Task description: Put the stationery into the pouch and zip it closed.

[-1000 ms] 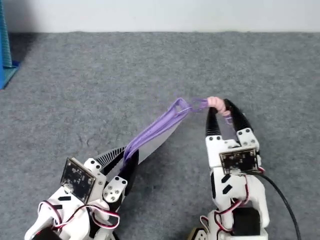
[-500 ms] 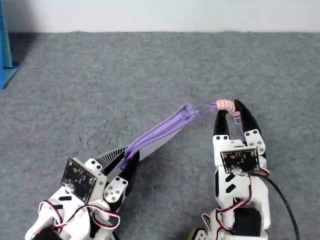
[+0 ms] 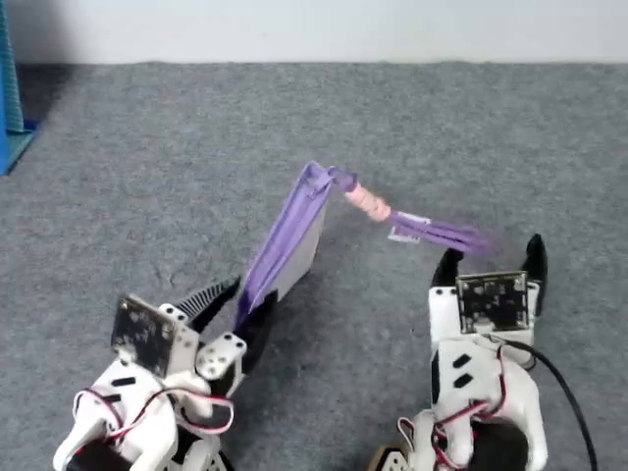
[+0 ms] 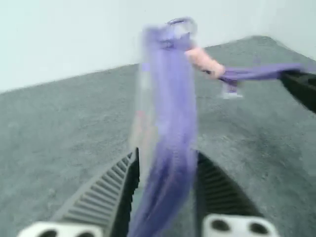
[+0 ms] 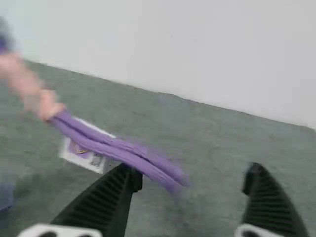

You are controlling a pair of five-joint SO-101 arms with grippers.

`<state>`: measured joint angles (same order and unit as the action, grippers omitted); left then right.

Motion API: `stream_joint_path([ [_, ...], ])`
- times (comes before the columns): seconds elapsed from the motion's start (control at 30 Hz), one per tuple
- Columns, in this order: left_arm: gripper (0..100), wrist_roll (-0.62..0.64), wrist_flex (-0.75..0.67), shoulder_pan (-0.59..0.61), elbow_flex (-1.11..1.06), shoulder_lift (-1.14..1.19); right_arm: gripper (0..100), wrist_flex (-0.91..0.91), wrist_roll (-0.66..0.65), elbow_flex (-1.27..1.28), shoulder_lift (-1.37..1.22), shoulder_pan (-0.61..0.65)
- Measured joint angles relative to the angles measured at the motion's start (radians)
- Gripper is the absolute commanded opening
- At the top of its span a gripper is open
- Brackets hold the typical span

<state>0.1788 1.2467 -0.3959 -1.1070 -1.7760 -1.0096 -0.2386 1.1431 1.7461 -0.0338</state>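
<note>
The purple pouch [image 3: 289,240] stands slanted off the grey table, its lower end in my left gripper [image 3: 247,302], which is opening. In the left wrist view the pouch [image 4: 168,123] rises between the two black fingers [image 4: 129,174] of that gripper [image 4: 165,165]. From its top hangs a pink zipper charm [image 3: 368,202] with a purple strap [image 3: 442,234] and a white tag [image 3: 406,228], stretched in the air toward my right gripper [image 3: 491,260]. That gripper [image 5: 193,175] is open, and the strap [image 5: 116,147] lies blurred just past one finger [image 5: 118,190], free of it.
Grey felt [image 3: 177,147] covers the table up to a white wall [image 3: 314,29] at the back. A blue object [image 3: 10,88] stands at the far left edge. Open felt lies on all sides of the pouch.
My right gripper has let go of the zipper charm, opened and drawn back toward the near edge. The pouch top swung left and up, and the strap now trails loose.
</note>
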Motion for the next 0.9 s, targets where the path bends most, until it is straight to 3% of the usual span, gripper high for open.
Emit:
stream_joint_path([
  [0.27, 25, 0.02, -0.152, 0.278, -0.098, 0.002, 37.4, -0.17, 0.04, -0.081, 0.002, 0.18],
  [0.7, 25, -0.061, -0.37, 0.652, -0.098, 0.002, 37.4, -0.176, 0.103, -0.081, 0.002, 0.196],
  [0.9, 23, -0.061, -0.376, 0.721, -0.057, 0.002, 33.6, -0.176, 0.16, -0.081, 0.002, 0.196],
])
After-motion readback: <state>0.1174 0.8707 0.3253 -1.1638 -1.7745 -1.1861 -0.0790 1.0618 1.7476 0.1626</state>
